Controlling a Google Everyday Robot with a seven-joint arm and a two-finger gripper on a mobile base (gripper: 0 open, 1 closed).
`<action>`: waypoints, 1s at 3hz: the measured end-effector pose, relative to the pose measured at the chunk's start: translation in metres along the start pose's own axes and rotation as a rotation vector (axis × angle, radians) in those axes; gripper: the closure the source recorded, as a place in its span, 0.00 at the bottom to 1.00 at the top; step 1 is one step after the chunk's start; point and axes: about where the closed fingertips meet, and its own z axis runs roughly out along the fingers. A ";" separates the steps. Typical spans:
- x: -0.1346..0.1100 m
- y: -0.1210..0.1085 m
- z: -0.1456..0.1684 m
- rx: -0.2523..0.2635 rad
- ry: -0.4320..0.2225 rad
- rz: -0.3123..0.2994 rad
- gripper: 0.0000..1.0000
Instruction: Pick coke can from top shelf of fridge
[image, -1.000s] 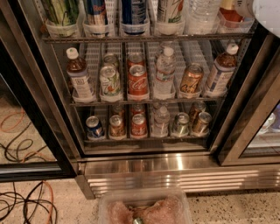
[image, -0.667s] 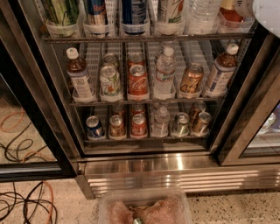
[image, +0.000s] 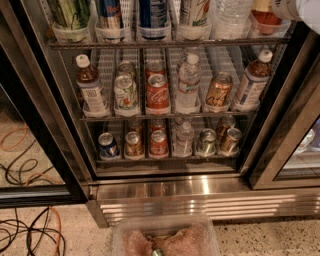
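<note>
On the middle rack (image: 165, 116) of the fridge (image: 60, 125), front row, the coke can (image: 157, 92) is standing upright in a clear holder: red, with white script facing out. A second red can is showing just behind it. A pale green-and-white can (image: 126, 92) is sitting just beside it on the left and a water bottle (image: 189, 82) just beside it on the right. A gold-orange can (image: 218, 90) is standing further right.

The uppermost rack (image: 170, 44) is carrying tall cans and bottles, none of them a red coke can as far as I can tell.

The end effector is not showing in this view. Only a white rounded part (image: 306, 10), likely the arm, is poking in at the top right corner, well apart from the can. Whether the end effector is open or closed I cannot tell.

Judgement: the approach step is in hand and no reach has begun. The next move is calling for a straight entry at the can's front, squeezing between tight neighbours. The can probably needs lifting clear of the holder's lip before being drawn out.
</note>
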 end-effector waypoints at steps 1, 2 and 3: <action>-0.004 -0.010 -0.020 -0.001 0.029 0.002 1.00; -0.004 -0.010 -0.019 -0.001 0.029 0.002 1.00; -0.003 -0.011 -0.022 -0.005 0.043 0.001 1.00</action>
